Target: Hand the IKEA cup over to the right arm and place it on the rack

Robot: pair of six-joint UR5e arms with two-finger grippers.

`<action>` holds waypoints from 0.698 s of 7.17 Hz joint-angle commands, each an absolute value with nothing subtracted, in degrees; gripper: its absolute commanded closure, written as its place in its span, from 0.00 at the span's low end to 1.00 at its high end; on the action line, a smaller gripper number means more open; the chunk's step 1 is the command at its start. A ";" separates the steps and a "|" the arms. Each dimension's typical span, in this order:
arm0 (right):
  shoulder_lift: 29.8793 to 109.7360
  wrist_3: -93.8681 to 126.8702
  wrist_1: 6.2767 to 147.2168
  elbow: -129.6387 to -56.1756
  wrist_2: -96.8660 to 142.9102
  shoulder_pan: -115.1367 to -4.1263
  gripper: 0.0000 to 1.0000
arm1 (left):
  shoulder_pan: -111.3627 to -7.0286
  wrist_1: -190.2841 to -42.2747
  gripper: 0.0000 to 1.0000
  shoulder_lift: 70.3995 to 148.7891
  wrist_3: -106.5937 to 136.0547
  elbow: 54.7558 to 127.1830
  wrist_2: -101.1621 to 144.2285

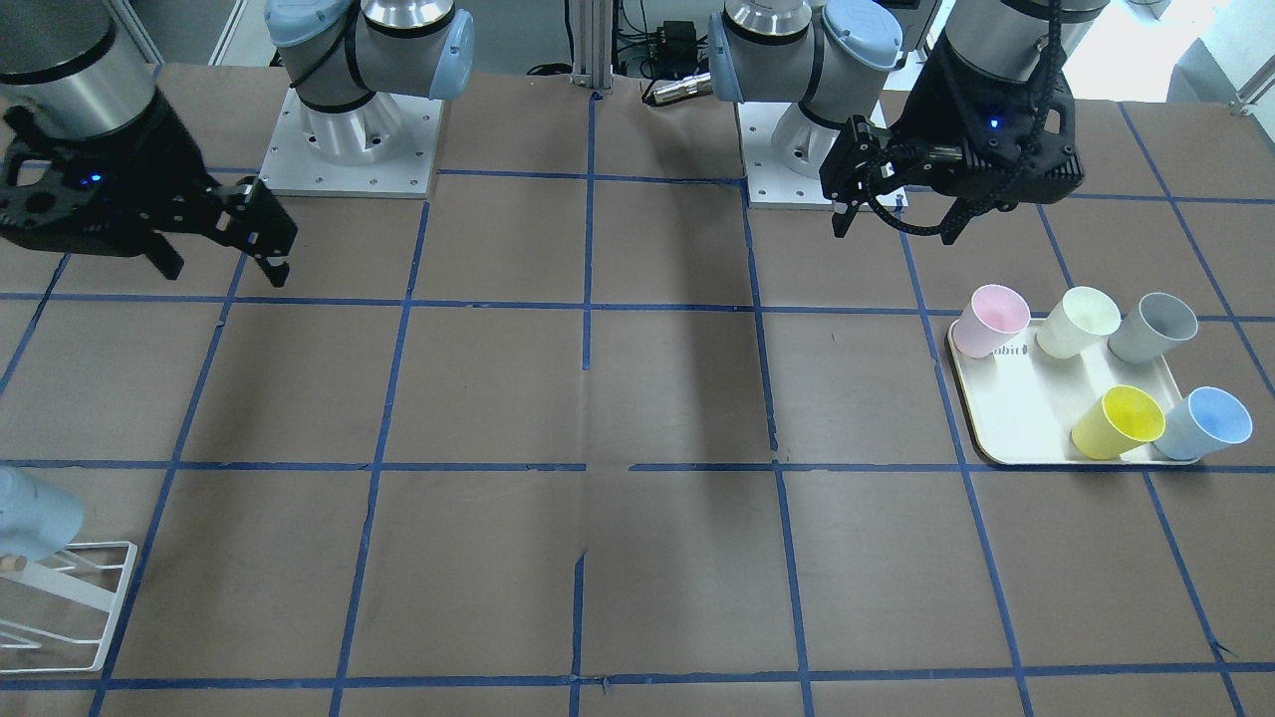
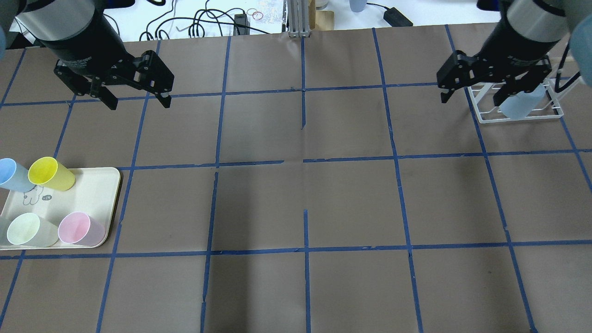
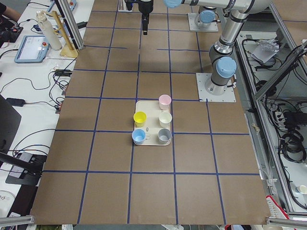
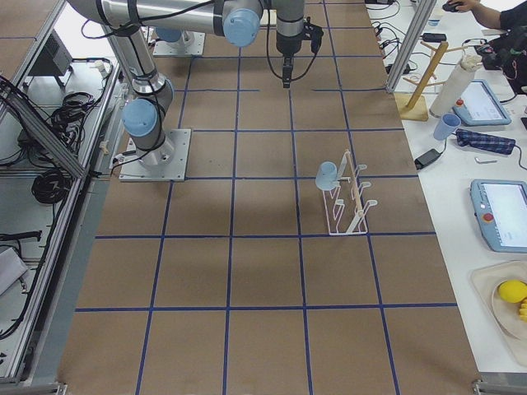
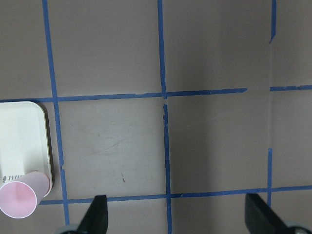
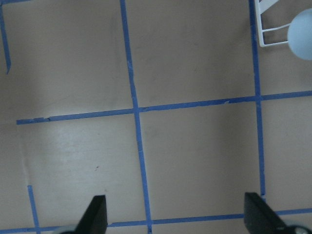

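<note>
IKEA cup stands mouth up on a corner of the cream tray, right beside the yellow cup. Seen from behind the robot, this tray is the nearest thing on the counter. It sits on the left arm's side, so I think the left arm has to pick the cup up first. A pink cup and two more pale cups share the tray, so you will want a careful reach that does not bump them.

Next come the two arms, held up high over the counter. The left gripper is wide open and holds nothing. The right gripper is wide open too, with nothing in it. The left arm is waiting while the right one moves, but the job seems not yet begun.

Farthest away is the white rack, on the right arm's side and well apart from the tray. That gap is likely why the cup must pass from one arm to the other. Another pale blue cup hangs on a rack peg already, which shows you how the IKEA cup should end up.
</note>
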State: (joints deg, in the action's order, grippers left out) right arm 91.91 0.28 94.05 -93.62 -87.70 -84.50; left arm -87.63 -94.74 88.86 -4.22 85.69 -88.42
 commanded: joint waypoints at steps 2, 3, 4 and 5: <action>98.24 4.22 90.88 -96.06 -89.03 -88.24 0.00 | -87.63 -94.83 0.00 88.94 -4.13 85.69 -88.42; 98.61 4.31 90.62 -96.15 -89.73 -88.24 0.00 | -87.63 -94.75 0.00 89.21 -4.22 85.61 -88.59; 98.61 4.22 90.62 -96.07 -89.74 -88.24 0.00 | -87.63 -95.01 0.00 89.38 -4.22 85.61 -88.59; 98.53 4.31 90.62 -96.06 -89.48 -88.24 0.00 | -87.80 -94.84 0.00 89.47 -4.31 85.52 -89.20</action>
